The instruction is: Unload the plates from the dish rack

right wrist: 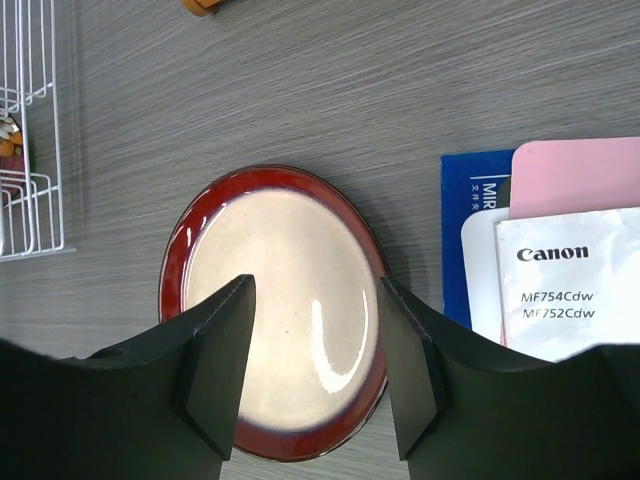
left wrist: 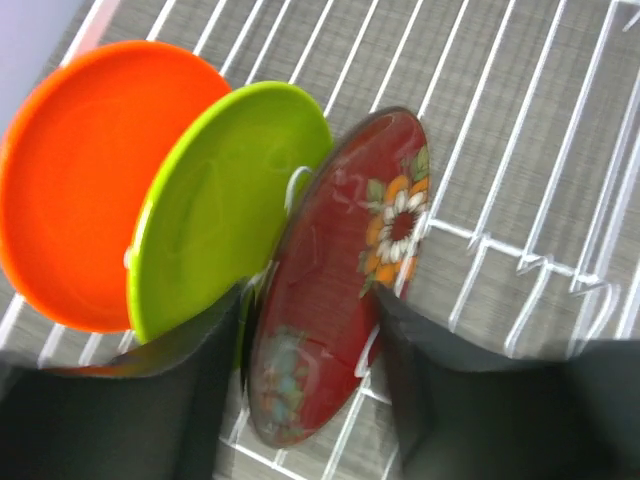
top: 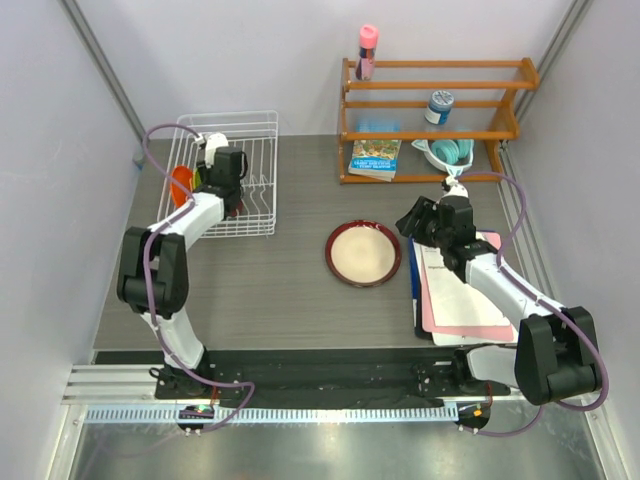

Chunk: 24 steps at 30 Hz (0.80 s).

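Observation:
The white wire dish rack (top: 258, 128) stands at the back left. In it stand on edge the orange plate (left wrist: 85, 180), the lime green plate (left wrist: 215, 200) and the dark red floral plate (left wrist: 330, 280). My left gripper (left wrist: 310, 390) is open inside the rack (left wrist: 520, 150), a finger on each side of the floral plate's lower rim; I cannot tell if they touch it. The large cream plate with a dark red rim (top: 363, 253) lies flat on the table. My right gripper (right wrist: 315, 370) is open and empty above the table beside that plate (right wrist: 275, 300).
An orange wooden shelf (top: 440, 100) at the back right holds a teal dish (top: 450, 150), a book (top: 375, 158), a jar (top: 438, 105) and a pink bottle (top: 367, 50). Manuals and a pink folder (top: 455, 290) lie right of the cream plate.

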Each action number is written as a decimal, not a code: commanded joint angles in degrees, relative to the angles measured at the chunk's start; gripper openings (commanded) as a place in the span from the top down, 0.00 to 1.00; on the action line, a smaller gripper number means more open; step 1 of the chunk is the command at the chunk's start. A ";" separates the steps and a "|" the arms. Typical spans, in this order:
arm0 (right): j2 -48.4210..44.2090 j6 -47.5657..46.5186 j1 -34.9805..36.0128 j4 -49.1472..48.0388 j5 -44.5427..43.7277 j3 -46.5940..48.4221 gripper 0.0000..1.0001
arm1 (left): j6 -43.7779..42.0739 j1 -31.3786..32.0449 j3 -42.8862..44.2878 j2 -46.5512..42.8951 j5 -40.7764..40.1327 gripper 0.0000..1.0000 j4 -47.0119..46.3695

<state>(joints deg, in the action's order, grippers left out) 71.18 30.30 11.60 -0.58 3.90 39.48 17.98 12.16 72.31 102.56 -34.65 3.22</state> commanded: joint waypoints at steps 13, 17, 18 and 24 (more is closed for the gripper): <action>0.02 -0.42 -0.17 0.05 -0.65 0.33 0.42 | 0.75 -0.30 0.55 -4.91 -1.64 1.00 -0.41; -0.42 -0.25 -0.17 0.14 -0.04 0.07 0.42 | -4.52 0.23 1.42 -8.77 -6.20 1.00 0.11; -0.51 -0.16 -0.17 0.14 0.05 0.07 0.42 | -5.57 0.32 1.60 -9.39 -7.00 1.00 0.38; -1.39 0.37 -0.17 0.23 0.49 0.24 0.41 | -11.29 1.90 1.69 -15.54 -10.79 1.00 1.78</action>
<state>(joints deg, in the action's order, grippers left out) 71.29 30.33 11.53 0.54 3.77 39.38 11.92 13.54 72.18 94.37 -37.74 6.42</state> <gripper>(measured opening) 0.588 0.060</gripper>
